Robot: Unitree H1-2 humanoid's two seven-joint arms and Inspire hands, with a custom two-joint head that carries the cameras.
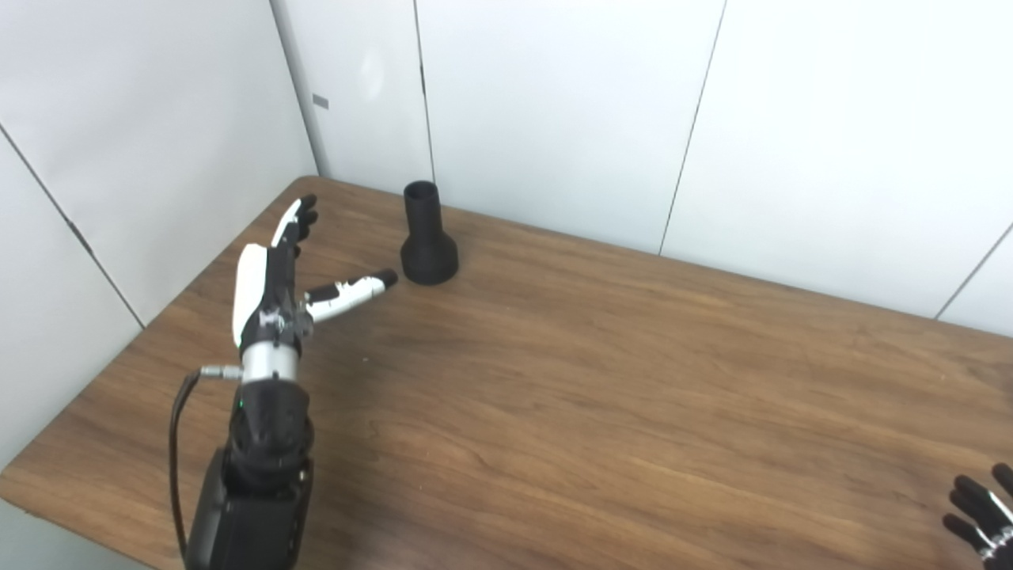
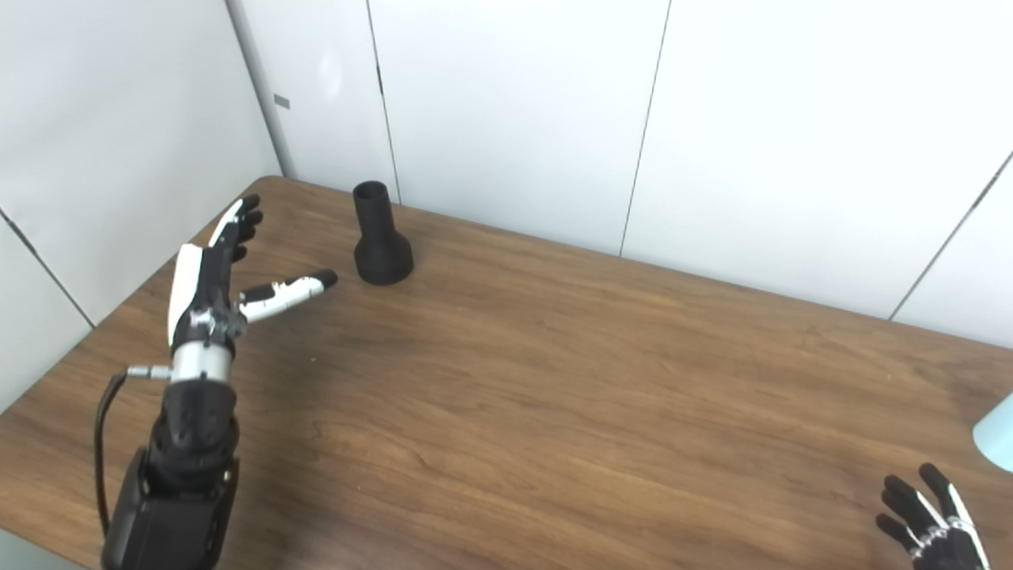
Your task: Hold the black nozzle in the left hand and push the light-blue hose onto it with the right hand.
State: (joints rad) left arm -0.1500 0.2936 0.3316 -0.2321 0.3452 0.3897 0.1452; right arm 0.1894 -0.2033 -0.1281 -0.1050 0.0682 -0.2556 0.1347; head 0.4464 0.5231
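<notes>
The black nozzle (image 1: 428, 237) stands upright on its wide base near the table's far left corner, narrow end up. My left hand (image 1: 273, 277) is open to the left of it, fingers stretched toward the wall, thumb pointing at the nozzle base with a small gap. Only a light-blue edge of the hose (image 2: 999, 434) shows, at the right border of the right eye view. My right hand (image 2: 934, 526) sits at the bottom right corner, fingers spread and open, holding nothing, just below the hose end.
The wooden table (image 1: 601, 380) stretches wide between the two hands. White wall panels (image 1: 554, 103) close in behind and to the left, close to the nozzle. A black cable (image 1: 178, 443) loops off my left forearm.
</notes>
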